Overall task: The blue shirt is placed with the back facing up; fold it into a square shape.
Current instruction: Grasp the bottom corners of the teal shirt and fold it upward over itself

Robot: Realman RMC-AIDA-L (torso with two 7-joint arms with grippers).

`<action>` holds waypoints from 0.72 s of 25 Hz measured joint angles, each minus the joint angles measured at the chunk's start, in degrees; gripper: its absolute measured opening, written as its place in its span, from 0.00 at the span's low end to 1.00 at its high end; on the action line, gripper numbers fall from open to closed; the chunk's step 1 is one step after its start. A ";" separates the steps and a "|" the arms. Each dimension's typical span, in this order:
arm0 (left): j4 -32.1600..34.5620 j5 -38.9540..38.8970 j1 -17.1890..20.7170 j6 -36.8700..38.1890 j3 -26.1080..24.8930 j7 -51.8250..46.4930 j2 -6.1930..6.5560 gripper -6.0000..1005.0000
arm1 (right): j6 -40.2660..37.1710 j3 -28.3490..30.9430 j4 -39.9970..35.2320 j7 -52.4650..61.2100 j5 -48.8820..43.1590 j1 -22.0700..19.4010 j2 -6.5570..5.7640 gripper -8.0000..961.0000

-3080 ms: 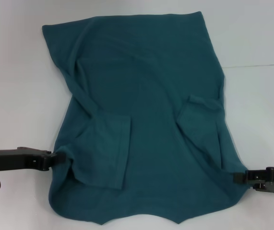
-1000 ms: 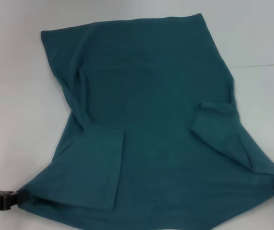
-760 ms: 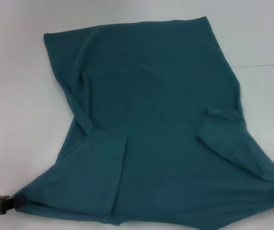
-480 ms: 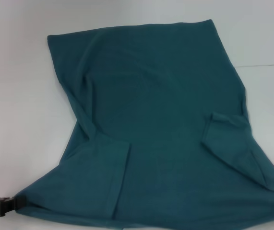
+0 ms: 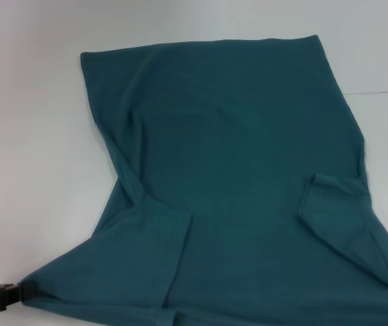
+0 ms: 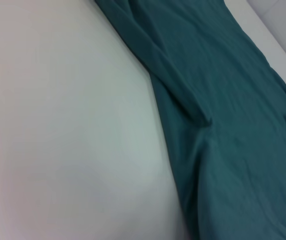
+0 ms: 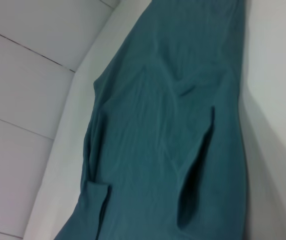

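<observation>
Since three seconds ago both grippers have drawn the near corners of the blue shirt [image 5: 241, 176] outward and toward the robot, so the cloth now stretches wider across the near edge and the far hem has slid nearer and a little rightward. At the left, in the head view, the left gripper [image 5: 7, 296] shows only as a dark tip at the lower corner, its fingers clamped on the pointed left corner of the fabric, which is pulled taut toward it. Just right of that corner the left sleeve [image 5: 170, 265] lies folded in over the body of the garment, with a long crease running up from it. The shirt lies flat on the white table [image 5: 30, 149], plain side up, covering most of the centre. Farther right the other sleeve [image 5: 336, 207] is also folded inward. The right gripper is out of the head view, and its own wrist view shows cloth and white table.
</observation>
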 joint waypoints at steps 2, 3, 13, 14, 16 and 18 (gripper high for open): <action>0.00 0.00 0.25 0.05 -0.02 0.00 0.00 0.01 | -0.02 0.00 0.00 -0.18 -0.02 -0.49 0.17 0.04; 0.00 0.00 0.31 0.07 -0.03 0.00 0.00 0.01 | -0.03 0.00 0.00 -0.27 -0.03 -0.62 0.22 0.04; 0.32 0.00 1.95 1.32 -1.48 0.26 -0.11 0.01 | -0.39 -0.31 0.00 -0.90 -0.21 -1.35 0.27 0.04; 0.32 0.00 2.10 1.44 -1.65 0.41 -0.17 0.01 | -0.40 -0.35 0.00 -0.92 -0.23 -1.46 0.27 0.04; 0.33 0.00 2.29 1.52 -1.87 0.60 -0.21 0.01 | -0.40 -0.42 0.00 -0.94 -0.25 -1.65 0.26 0.04; 0.35 0.04 2.47 1.62 -1.99 0.68 -0.25 0.01 | -0.40 -0.44 0.00 -0.94 -0.27 -1.77 0.26 0.04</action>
